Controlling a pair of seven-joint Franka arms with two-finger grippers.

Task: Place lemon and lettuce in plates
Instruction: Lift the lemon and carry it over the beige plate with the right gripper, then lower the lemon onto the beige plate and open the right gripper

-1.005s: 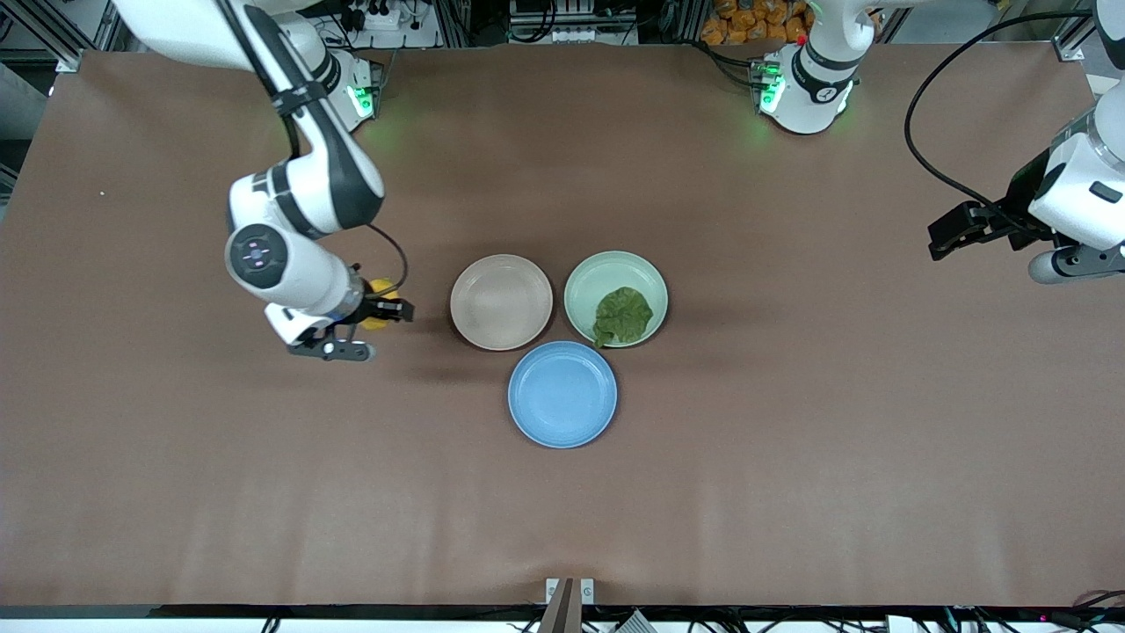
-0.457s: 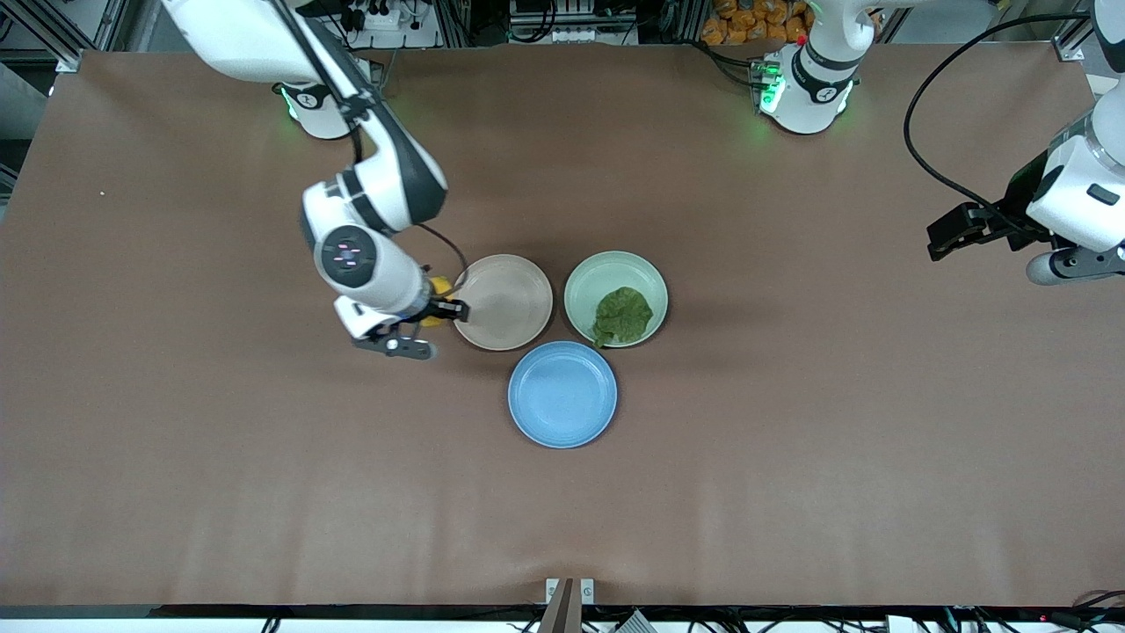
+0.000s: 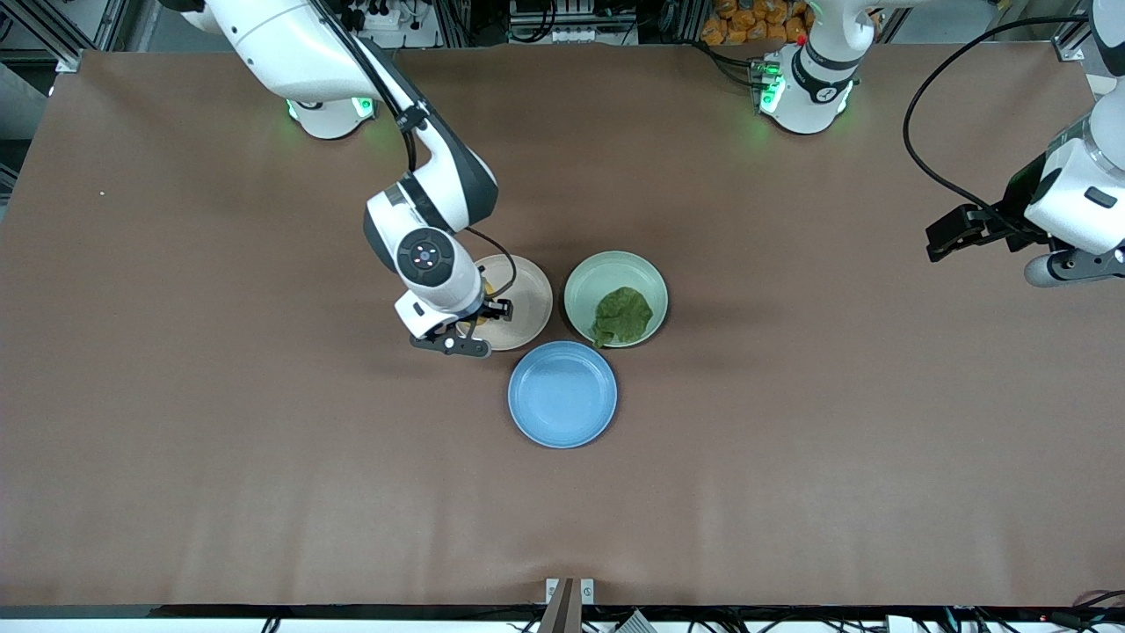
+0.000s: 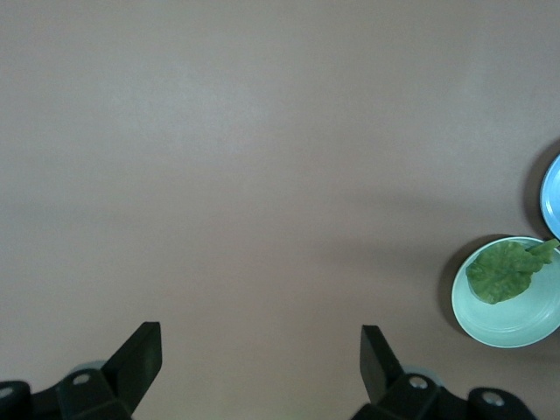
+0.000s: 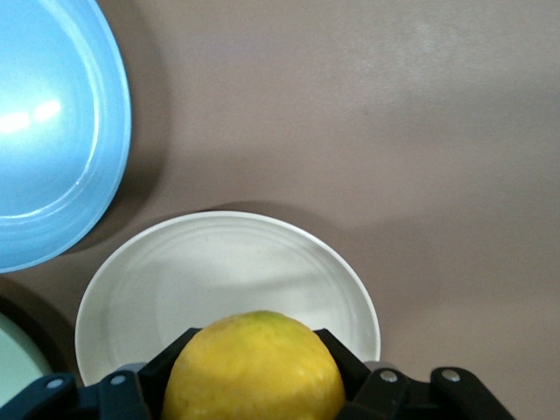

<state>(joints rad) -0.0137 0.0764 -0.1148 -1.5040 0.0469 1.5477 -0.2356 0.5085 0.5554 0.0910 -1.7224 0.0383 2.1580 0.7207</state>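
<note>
Yellow dimpled oval lemon (image 5: 254, 367) is clamped in the right gripper (image 3: 479, 312) over the pale beige-pink round plate (image 3: 527, 303). Ruffled dark green lettuce leaf (image 3: 622, 315) lies in the mint green plate (image 3: 584, 277). Left gripper (image 4: 262, 367) waits, jaws spread, over the table's left-arm end.

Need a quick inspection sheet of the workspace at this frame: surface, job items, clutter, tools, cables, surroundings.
Surface: brown table, flat.
Job's things: small yellow oval lemon held over pale beige-pink round plate; ruffled dark green lettuce leaf in pale mint green round plate.
Clutter: empty blue round plate, nearest the front camera.
Tools: right tool shut on lemon; left tool open, waiting over the table's left-arm end.
Cables: black cable on left arm.
Surroundings: metal racks, equipment and cables beyond the table.
</note>
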